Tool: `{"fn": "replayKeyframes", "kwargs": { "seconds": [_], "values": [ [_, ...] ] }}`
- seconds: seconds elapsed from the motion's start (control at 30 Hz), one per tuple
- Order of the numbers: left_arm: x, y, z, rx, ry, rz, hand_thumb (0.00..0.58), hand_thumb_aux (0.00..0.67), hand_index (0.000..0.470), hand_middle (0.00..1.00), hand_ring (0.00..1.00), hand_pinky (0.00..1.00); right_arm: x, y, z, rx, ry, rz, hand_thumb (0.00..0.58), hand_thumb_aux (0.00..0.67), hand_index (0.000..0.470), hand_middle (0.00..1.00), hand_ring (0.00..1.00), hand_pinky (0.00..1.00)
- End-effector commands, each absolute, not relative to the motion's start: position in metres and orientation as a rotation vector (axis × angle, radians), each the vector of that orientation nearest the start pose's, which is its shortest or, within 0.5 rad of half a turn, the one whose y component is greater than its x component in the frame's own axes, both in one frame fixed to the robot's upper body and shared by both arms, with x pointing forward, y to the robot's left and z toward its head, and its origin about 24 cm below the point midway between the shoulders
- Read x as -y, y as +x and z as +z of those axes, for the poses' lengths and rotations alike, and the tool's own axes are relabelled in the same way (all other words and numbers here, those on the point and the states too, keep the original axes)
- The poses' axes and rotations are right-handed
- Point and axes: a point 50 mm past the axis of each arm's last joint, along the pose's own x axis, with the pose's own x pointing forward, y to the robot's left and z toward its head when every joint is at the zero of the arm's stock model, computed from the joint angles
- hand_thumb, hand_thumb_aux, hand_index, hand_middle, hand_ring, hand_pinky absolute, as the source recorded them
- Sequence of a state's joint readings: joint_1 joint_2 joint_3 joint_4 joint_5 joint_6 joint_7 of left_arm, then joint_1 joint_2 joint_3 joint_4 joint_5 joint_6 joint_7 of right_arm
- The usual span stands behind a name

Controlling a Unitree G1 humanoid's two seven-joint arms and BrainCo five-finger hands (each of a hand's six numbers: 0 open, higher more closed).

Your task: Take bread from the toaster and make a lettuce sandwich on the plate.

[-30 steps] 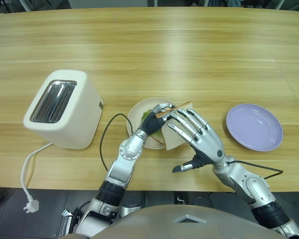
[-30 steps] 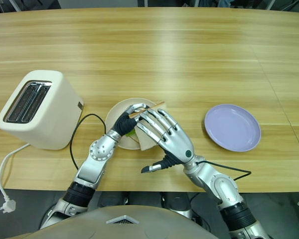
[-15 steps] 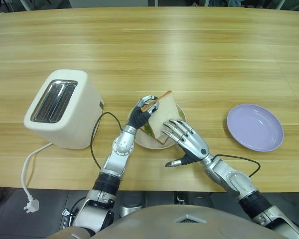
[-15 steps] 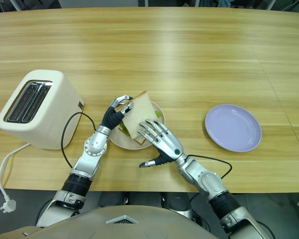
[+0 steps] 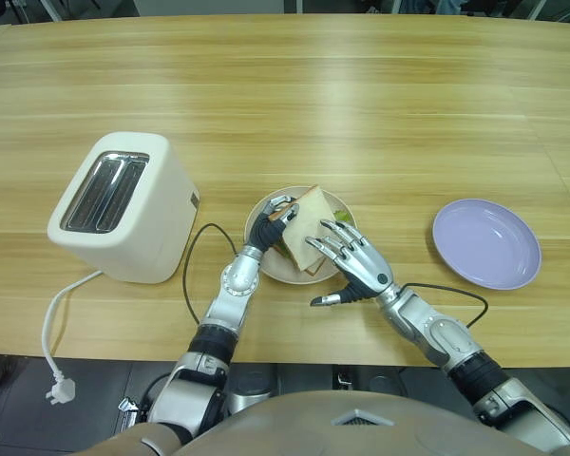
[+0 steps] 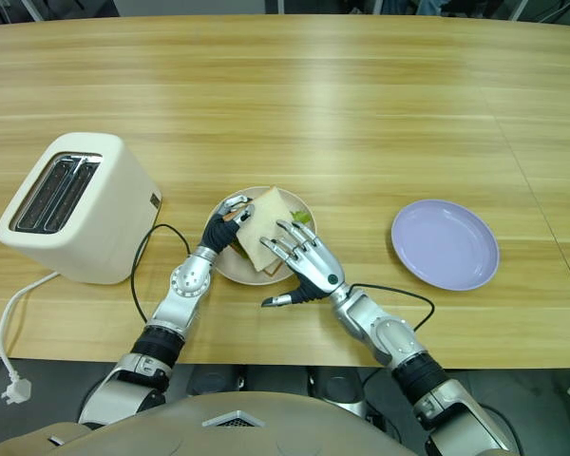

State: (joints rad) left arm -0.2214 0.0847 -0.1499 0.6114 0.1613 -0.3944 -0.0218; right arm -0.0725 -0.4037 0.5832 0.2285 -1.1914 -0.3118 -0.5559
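A slice of bread [image 5: 311, 226] lies tilted over the cream plate [image 5: 277, 274], with green lettuce [image 6: 302, 217] peeking out at its far right edge. My left hand [image 5: 270, 224] is shut on the slice's left edge. Just right of it, my right hand [image 5: 350, 262] is open, its spread fingers [image 5: 329, 249] lying against the slice's near right side. The cream toaster [image 5: 123, 204] stands to the left of the plate, and I see no bread standing up out of its two slots.
A purple plate [image 5: 484, 242] sits at the right with nothing on it. The toaster's white cord and plug [image 5: 57, 391] hang over the table's near edge. A thin black cable [image 5: 192, 275] loops on the table beside my left arm.
The bread slice has come down from a steep tilt to lie lower over the plate. My left hand came down with it. My right hand has moved a little to the left.
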Motion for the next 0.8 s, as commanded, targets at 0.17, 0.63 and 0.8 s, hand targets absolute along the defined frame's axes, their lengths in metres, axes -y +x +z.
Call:
{"fn": "replayKeyframes", "kwargs": {
  "seconds": [0.17, 0.63, 0.8],
  "values": [
    [-0.126, 0.270, -0.033, -0.107, 0.401, -0.275, 0.580, 0.670, 0.460, 1.00, 1.00, 1.00, 0.094, 0.216, -0.022, 0.511, -1.415, 0.610, 0.000, 0.000, 0.000, 0.00, 0.00, 0.00],
    [-0.159, 0.261, 0.087, 0.599, 0.730, 0.177, 0.000, 0.000, 0.000, 0.00, 0.00, 0.00, 0.125, 0.202, -0.072, 0.003, -1.588, 0.998, 0.000, 0.000, 0.000, 0.00, 0.00, 0.00],
    [-0.172, 0.239, 0.125, 0.779, 0.678, 0.276, 0.000, 0.000, 0.000, 0.00, 0.00, 0.00, 0.133, 0.218, -0.044, 0.062, -1.539, 0.855, 0.000, 0.000, 0.000, 0.00, 0.00, 0.00]
  ]
}}
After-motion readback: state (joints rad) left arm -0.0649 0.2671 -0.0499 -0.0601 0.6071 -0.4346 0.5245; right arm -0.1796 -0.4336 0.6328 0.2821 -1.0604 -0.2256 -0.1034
